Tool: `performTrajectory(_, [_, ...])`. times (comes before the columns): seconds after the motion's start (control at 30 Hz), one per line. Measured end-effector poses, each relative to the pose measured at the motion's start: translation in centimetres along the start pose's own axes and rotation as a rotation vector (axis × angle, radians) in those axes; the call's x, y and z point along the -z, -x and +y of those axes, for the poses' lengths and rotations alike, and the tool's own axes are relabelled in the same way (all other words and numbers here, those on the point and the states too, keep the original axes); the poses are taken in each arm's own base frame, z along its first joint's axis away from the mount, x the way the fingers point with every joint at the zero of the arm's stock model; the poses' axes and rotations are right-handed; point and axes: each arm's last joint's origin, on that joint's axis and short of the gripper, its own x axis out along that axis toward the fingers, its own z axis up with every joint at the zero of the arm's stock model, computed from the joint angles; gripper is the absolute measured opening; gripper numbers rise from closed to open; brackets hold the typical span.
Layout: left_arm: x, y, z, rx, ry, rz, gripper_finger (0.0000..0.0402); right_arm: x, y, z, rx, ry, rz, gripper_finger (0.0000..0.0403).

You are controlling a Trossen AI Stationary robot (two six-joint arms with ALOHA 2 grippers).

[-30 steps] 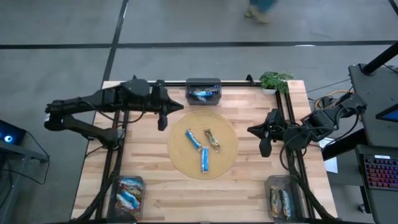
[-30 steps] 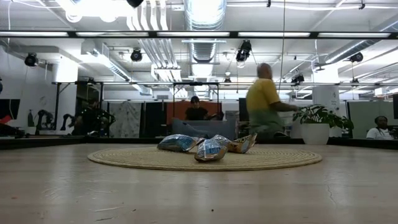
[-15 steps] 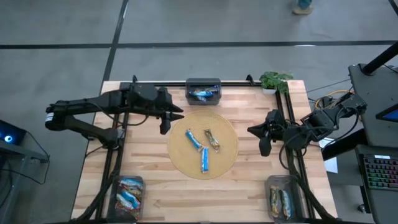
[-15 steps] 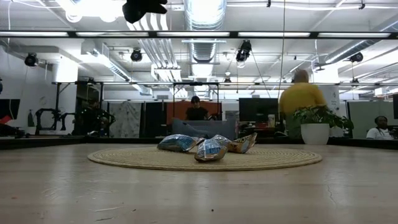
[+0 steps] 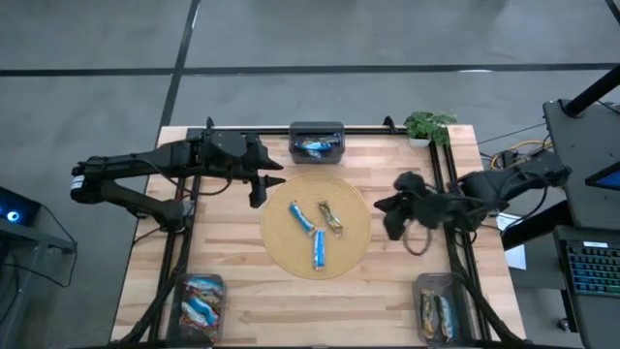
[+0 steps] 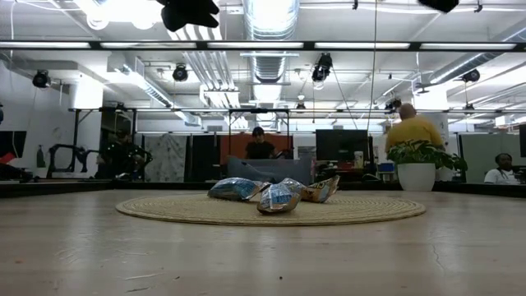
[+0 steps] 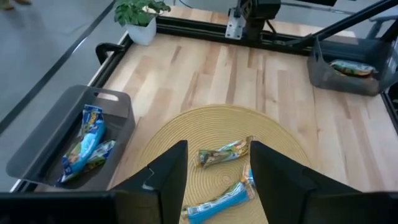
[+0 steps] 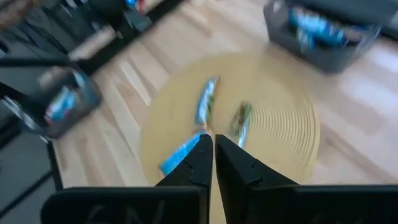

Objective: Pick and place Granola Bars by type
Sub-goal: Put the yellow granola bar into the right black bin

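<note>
Three granola bars lie flat on the round woven mat point(image 5: 349, 254): a blue one point(image 5: 302, 217), a brownish one point(image 5: 330, 218) and another blue one point(image 5: 318, 249). In the low view they show as a small heap point(image 6: 275, 194). My left gripper point(image 5: 265, 189) hangs open above the mat's far-left rim, high over the table point(image 6: 189, 11); between its fingers point(image 7: 214, 177) the brownish bar point(image 7: 225, 151) and a blue bar point(image 7: 221, 199) show on the mat below. My right gripper point(image 5: 390, 215) is shut point(image 8: 211, 155) over the mat's right rim, also high up, with nothing in it.
A grey bin point(image 5: 317, 142) at the far edge holds a blue bar. A bin point(image 5: 199, 302) at the near left holds blue-white bars, and one point(image 5: 438, 308) at the near right holds a brownish bar and a blue one. A potted plant point(image 5: 426, 126) stands at the far right. People are in the room beyond.
My left gripper has sunk a little above the mat's far-left rim and has opened. My right gripper has moved only a little, rolling as it went and staying shut. The bars have not moved.
</note>
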Motion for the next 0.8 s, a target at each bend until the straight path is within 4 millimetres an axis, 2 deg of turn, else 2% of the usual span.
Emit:
performTrajectory(0.17, [0.2,0.0,0.0,-0.006,0.000,0.022,0.0158,-0.3,-4.1,-0.1,0.049,-0.004,0.154,0.0053])
performTrajectory(0.47, [1.2,0.2,0.1,-0.014,-0.003,0.121,0.0158,-2.0,-10.0,-0.7,0.097,-0.060,0.316,0.0193])
performTrajectory(0.6, [1.2,0.7,0.1,-0.013,-0.005,0.119,0.0158,-2.5,-12.9,-0.9,0.126,-0.032,0.356,0.0245])
performTrajectory(0.8, [1.2,1.7,0.2,-0.012,-0.004,0.097,0.0158,-2.8,-17.6,-1.3,0.209,-0.035,0.406,0.0288])
